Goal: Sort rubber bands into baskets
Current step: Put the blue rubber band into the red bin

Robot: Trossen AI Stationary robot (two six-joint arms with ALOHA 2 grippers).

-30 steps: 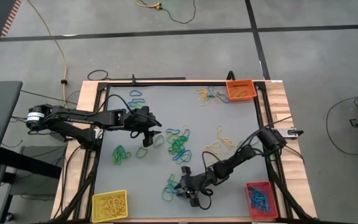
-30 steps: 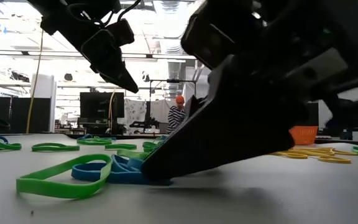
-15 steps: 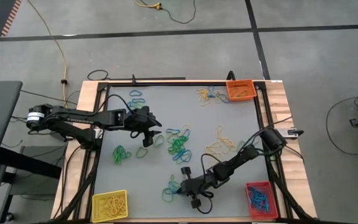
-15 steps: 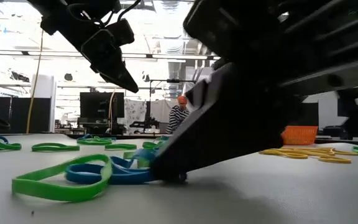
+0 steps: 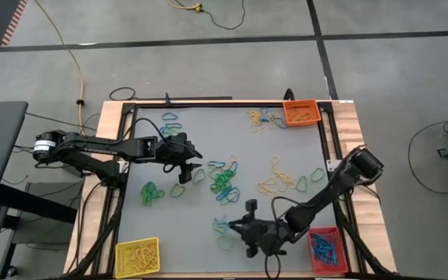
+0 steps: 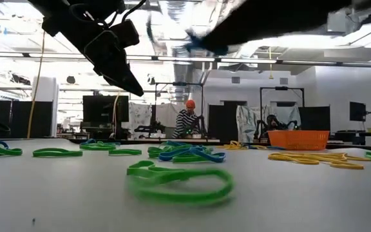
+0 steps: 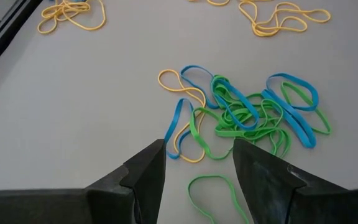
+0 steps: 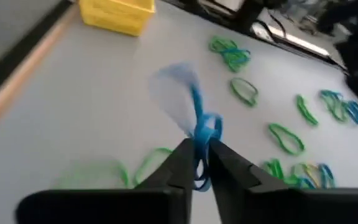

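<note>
Nearest the front edge of the desk (image 5: 286, 148), the right hand (image 5: 236, 226) is lifted clear of the surface and pinches a blue rubber band (image 8: 199, 134) between its fingers (image 8: 180, 163); the band dangles and blurs in the right wrist view. Just below it on the desk lie two green rubber bands (image 6: 179, 181), flat and apart from the others. At the front corners sit two of the baskets: the yellow basket (image 5: 137, 257) on the left, filled with yellow bands, and the red basket (image 5: 325, 250) on the right, holding blue bands, with the right arm crossing just beside it.

Farther back, around the middle of the desk, a tangled pile of green and blue bands (image 5: 222, 179) lies with a yellow loop touching its edge. The left hand (image 5: 183, 176) hovers above the desk just to the left of this pile, its fingers (image 7: 146, 174) spread apart and holding nothing. Another small green clump (image 5: 150, 192) lies to the left of that hand. Loose yellow bands (image 5: 277, 177) are scattered to the right of the pile.

At the far right corner stands the orange basket (image 5: 301, 113), with a few yellow and blue bands (image 5: 258, 119) beside it on the desk. Beyond the desk, in the room, a person in a striped top (image 6: 187, 118) is visible far off.
</note>
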